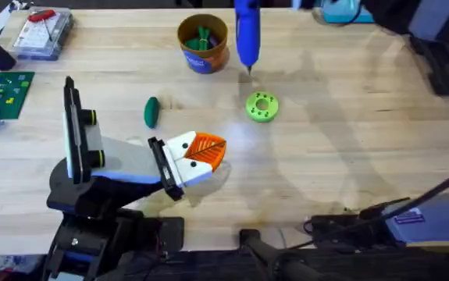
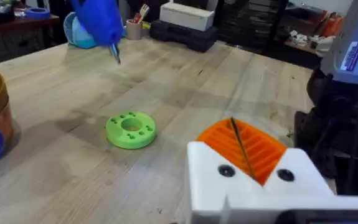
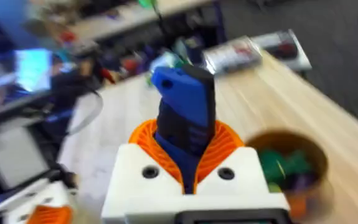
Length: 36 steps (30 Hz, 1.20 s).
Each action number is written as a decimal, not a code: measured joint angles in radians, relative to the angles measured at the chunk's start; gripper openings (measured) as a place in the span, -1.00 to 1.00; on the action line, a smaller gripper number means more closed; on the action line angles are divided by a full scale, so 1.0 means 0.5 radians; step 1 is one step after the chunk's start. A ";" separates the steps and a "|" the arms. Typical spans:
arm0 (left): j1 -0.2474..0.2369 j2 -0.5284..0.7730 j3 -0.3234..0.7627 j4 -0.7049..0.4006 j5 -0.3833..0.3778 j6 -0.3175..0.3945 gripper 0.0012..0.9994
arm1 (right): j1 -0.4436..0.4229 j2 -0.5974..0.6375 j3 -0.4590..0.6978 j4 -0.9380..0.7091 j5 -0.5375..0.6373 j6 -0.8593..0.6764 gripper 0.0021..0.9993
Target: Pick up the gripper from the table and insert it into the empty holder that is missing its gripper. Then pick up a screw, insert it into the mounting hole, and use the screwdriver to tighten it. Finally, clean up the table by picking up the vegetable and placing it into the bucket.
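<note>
1. Pale wooden planking forms the bench [image 1: 349,156], with a clear plastic parts box [image 1: 43,33] and a green circuit board [image 1: 2,92] at its far left edge in the overhead view.
2. Left arm's claw [image 1: 206,153] is held well above the bench's middle, pointing right; its white holder [image 1: 183,165] carries orange ribbed fingers [image 2: 244,146] that sit pressed together with only a thin dark seam between them, and nothing is caught there.
3. Just beyond that arm, to the left of the claw, the dark-green vegetable [image 1: 151,111] rests on the bare wood, well apart from the bucket.
4. Farther back, near the far edge, the orange-tan bucket [image 1: 203,45] with its blue band stands upright and holds green pieces.
5. Right of the bucket, the blue screwdriver [image 1: 247,31] hangs upright with its thin metal tip pointing down, above the wood and just behind the lime-green disc with holes [image 1: 261,107].
6. Right arm's claw [image 3: 188,163] is clamped on the screwdriver's handle, the orange fingers hugging it on both sides in the right wrist view, with the bucket beside it below.
7. At the lower right of the overhead view, a dark arm link with a blue label [image 1: 411,217] crosses the bench's near edge.
</note>
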 joint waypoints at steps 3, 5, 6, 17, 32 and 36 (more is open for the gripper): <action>0.000 0.000 0.000 0.000 0.000 0.000 -0.97 | 0.071 0.022 0.005 -0.474 0.298 -0.351 -0.91; 0.000 0.000 0.000 0.000 0.000 0.000 -0.97 | 0.106 0.035 0.004 -0.693 0.465 -0.573 -0.91; 0.000 0.000 0.000 0.000 0.000 0.000 -0.97 | 0.111 0.035 0.006 -0.797 0.543 -0.676 -0.91; 0.000 0.001 0.000 -0.001 0.001 0.000 -0.97 | -0.033 -0.198 0.026 -1.449 1.480 -1.448 -0.91; 0.000 0.000 0.000 0.000 0.000 0.000 -0.99 | -0.123 -0.071 0.073 -1.642 2.232 -1.763 -0.91; 0.000 0.000 0.000 0.000 0.000 0.000 -0.99 | -0.180 0.159 0.073 -1.644 2.315 -1.873 -0.91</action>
